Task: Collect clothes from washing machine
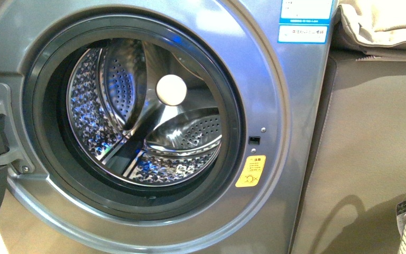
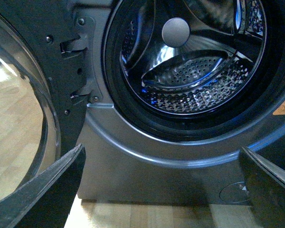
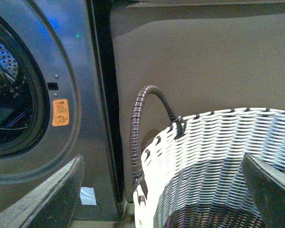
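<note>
- The grey metallic front-loading washing machine (image 1: 275, 174) stands with its round glass door (image 2: 23, 118) swung open, ahead of the left claw (image 2: 161, 190).
- The left claw is spread wide, holding nothing, low before the perforated steel drum (image 2: 199, 80).
- No dark clothes show in the drum.
- The right claw (image 3: 161, 190) gapes wide and empty, in front of the white woven basket (image 3: 218, 156) with its dark wrapped handle (image 3: 137, 123).

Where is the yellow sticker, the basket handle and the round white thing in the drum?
yellow sticker (image 1: 250, 171), front view, middle of the label.
basket handle (image 3: 135, 126), right wrist view, its upright left side.
round white thing (image 1: 171, 90), front view, its centre, at the drum's back.
</note>
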{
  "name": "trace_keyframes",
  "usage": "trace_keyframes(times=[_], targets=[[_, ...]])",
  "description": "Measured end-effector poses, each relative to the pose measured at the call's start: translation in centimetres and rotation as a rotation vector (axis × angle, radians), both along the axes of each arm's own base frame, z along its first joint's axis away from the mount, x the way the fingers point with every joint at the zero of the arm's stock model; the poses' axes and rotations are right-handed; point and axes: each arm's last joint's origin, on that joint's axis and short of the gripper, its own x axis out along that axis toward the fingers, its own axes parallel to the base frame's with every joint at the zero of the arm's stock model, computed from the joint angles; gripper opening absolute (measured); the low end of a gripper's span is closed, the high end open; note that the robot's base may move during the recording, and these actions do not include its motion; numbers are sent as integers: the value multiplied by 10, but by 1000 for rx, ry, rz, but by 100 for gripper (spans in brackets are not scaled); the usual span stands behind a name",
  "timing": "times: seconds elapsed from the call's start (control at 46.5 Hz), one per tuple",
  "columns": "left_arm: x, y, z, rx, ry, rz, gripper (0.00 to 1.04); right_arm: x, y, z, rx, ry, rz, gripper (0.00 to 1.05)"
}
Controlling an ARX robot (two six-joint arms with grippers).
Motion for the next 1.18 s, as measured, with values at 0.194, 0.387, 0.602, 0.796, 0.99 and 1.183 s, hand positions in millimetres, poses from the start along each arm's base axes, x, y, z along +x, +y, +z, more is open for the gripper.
trace_keyframes(times=[0.194, 0.387, 0.602, 0.796, 0.99, 1.183], targets=[[0, 0, 0, 0, 0, 0, 98, 0, 0, 0, -1, 0, 0, 97], [0, 0, 0, 0, 0, 0, 98, 0, 0, 0, -1, 0, 0, 97], [0, 0, 0, 0, 0, 0, 98, 0, 0, 0, -1, 0, 0, 97], [0, 0, 0, 0, 0, 0, 98, 0, 0, 0, -1, 0, 0, 97], [0, 0, 0, 0, 0, 0, 98, 0, 0, 0, -1, 0, 0, 97], [0, 0, 0, 0, 0, 0, 98, 0, 0, 0, -1, 0, 0, 97]])
